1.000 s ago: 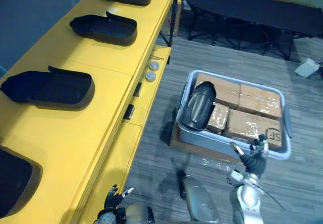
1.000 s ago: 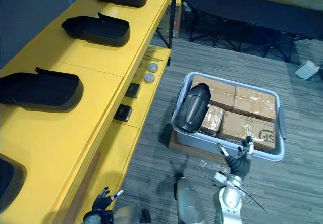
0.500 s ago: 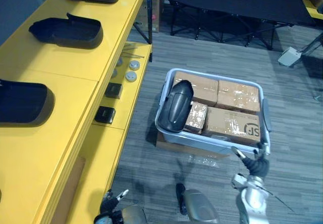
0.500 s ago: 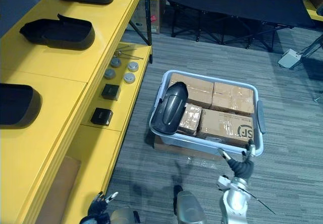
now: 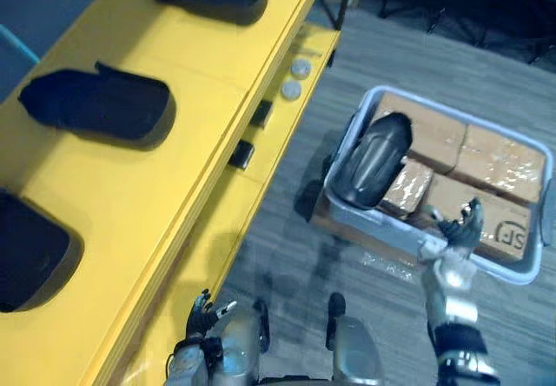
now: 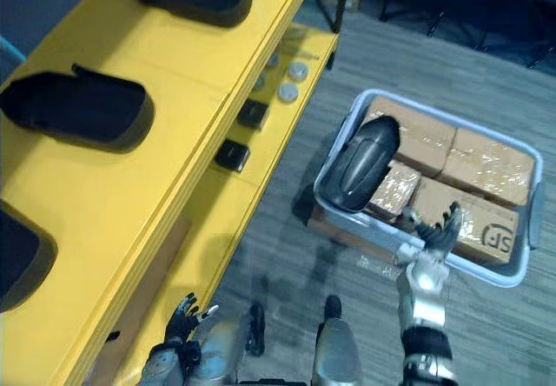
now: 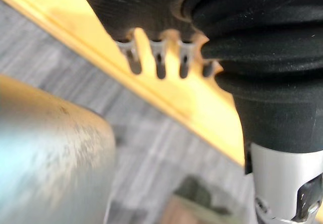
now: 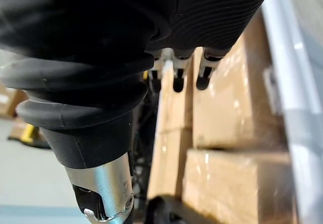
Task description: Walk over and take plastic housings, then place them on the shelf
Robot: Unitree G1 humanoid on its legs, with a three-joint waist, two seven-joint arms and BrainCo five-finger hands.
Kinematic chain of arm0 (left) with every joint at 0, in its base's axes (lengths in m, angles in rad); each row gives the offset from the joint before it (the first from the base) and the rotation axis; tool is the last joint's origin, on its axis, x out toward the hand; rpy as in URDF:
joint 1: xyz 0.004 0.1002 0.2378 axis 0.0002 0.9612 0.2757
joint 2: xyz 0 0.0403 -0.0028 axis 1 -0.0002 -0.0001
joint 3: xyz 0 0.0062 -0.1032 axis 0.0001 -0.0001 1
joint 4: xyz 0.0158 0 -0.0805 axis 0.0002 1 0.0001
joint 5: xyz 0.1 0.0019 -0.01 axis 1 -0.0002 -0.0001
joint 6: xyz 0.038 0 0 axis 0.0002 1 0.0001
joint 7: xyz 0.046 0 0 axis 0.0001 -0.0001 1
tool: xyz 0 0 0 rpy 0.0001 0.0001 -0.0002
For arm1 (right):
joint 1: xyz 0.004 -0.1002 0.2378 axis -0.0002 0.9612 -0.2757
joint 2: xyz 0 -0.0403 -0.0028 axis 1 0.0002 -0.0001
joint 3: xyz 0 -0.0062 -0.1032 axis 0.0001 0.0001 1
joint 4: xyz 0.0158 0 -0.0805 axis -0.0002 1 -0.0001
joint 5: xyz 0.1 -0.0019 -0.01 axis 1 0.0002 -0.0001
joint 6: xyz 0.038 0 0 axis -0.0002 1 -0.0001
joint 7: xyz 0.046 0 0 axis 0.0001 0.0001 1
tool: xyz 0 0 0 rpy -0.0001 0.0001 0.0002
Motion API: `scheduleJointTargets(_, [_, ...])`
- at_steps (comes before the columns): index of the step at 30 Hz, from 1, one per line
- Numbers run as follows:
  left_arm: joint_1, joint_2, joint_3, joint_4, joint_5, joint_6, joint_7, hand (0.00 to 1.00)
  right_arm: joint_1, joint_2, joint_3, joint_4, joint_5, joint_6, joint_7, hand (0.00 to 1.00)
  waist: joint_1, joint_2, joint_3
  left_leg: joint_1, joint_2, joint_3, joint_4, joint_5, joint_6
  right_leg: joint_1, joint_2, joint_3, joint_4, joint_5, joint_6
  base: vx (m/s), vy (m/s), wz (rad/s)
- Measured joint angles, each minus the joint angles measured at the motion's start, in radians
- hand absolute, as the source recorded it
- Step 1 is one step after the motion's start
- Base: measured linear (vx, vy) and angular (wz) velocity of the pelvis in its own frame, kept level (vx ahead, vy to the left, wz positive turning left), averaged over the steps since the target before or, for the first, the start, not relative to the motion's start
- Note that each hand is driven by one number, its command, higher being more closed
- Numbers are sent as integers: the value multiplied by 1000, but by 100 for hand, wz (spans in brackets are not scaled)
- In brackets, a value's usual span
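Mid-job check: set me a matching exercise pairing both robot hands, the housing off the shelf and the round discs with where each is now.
1. right robot hand
2. left robot hand
3. housing off the shelf
4. round discs

A. on the yellow shelf's lower ledge
B. in the grey bin, against cardboard boxes
C. low beside the shelf, open
D. over the bin's near rim, open

Pairs: 1-D, 2-C, 3-B, 4-A
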Motion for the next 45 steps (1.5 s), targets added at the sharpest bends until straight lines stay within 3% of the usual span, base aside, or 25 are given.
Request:
scheduleJointTargets(3, [-12, -1, -2, 0, -31, -1, -3, 0, -125, -60, -25, 140, 33, 63, -53, 0, 15, 17, 11, -50, -8, -41, 40, 1, 2, -3, -4, -46, -18, 16, 4, -3, 96, 39])
scheduleJointTargets(6, [-26, -2, -3, 7, -38, -15, -15, 0, -209, -118, -25, 218, 72, 113, -130, 0, 50, 34, 18, -70, -14, -62, 64, 1, 3, -2, -7, -59, -16, 16, 4, 15, 34, 15])
scheduleJointTargets(11, [-27, 2, -1, 30, -40, -22, -22, 0, -270, -158, -25, 305, 126, 176, -153, 0, 62, 53, 31, -78, -22, -85, 67, 2, 3, -2, -12, -87, -8, 18, 3, -6, 33, 13])
scheduleJointTargets(14, [-38, 0, -5, 48, -41, -25, -24, 0, -303, -190, -21, 357, 126, 206, -146, 0, 64, 79, 44, -101, -21, -98, 88, 2, 3, -18, -13, -106, 11, 16, 1, -32, 16, 8])
scheduleJointTargets(23, [-68, 21, -49, 143, -64, -44, -24, 0, -378, -272, -4, 486, 126, 257, -87, 0, 93, 115, 56, -160, -16, -106, 112, 9, 14, -94, -28, -135, 94, -13, -13, -50, 6, 2])
scheduleJointTargets(29, [-93, 21, -96, 162, -81, -41, -24, 0, -462, -370, 37, 543, 95, 250, -58, 0, 113, 152, 64, -226, -28, -122, 127, 27, 14, -162, -49, -161, 143, -16, -18, -26, 12, 11])
scheduleJointTargets(32, [-95, 25, -130, 162, -117, -40, -24, 0, -513, -401, 74, 550, 67, 242, -70, 0, 115, 172, 66, -252, -31, -122, 128, 37, 13, -197, -55, -162, 162, -16, -19, -5, -1, 1])
scheduleJointTargets(36, [-97, 26, -140, 166, -118, -38, -25, 0, -524, -417, 108, 548, 57, 266, -81, 0, 115, 180, 65, -264, -27, -120, 131, 40, 11, -217, -54, -162, 178, -20, -25, -5, -5, -2])
scheduleJointTargets(45, [-109, 27, -160, 169, -118, -44, -26, 0, -532, -420, 133, 548, 60, 301, -160, 0, 131, 182, 64, -267, -14, -127, 145, 40, 11, -212, -43, -173, 180, -22, -30, 6, 1, 1])
